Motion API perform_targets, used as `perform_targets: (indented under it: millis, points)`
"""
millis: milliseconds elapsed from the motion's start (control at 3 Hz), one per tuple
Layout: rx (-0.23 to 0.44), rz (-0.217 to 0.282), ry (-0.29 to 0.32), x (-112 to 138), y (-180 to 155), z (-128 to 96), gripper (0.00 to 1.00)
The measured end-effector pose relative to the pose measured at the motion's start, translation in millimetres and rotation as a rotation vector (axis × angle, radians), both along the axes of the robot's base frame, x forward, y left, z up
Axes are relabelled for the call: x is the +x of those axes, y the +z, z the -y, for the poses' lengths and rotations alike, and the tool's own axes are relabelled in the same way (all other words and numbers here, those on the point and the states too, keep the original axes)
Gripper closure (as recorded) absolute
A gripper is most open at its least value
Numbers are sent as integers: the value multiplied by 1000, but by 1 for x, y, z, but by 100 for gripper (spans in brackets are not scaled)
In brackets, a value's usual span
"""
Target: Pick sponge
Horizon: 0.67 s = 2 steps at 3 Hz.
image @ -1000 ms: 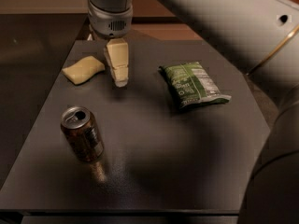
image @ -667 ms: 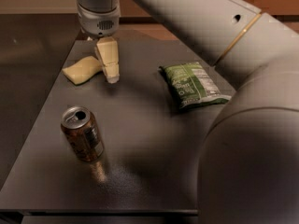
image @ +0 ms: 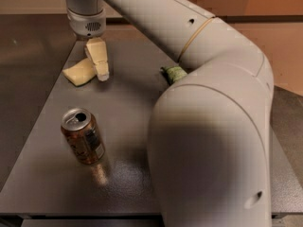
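The sponge (image: 77, 73), a small pale yellow pad with curved edges, lies flat on the dark grey table (image: 128, 103) at the far left. My gripper (image: 101, 74) hangs from the white wrist above and points down. Its tip is at the sponge's right edge, still in the air above the table. The gripper covers the sponge's right end. It holds nothing that I can see.
A brown soda can (image: 84, 136) stands upright near the front left of the table. A green snack bag (image: 175, 73) lies at the right, mostly hidden behind my large white arm (image: 208, 126). The table's left edge runs close to the sponge.
The gripper has moved left across the table, from just right of the sponge to its right edge. The arm has swung into view and now covers most of the green bag.
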<state>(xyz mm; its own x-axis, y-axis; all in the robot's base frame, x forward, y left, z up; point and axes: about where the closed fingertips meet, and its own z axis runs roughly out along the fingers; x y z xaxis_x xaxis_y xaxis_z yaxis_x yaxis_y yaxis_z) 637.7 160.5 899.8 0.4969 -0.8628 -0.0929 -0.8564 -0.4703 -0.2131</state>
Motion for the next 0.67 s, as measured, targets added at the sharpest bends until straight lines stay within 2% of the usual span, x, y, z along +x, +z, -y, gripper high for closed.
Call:
perform_targets:
  millis: [667]
  points:
    - [-4,-22,4,18,-17,-22,0]
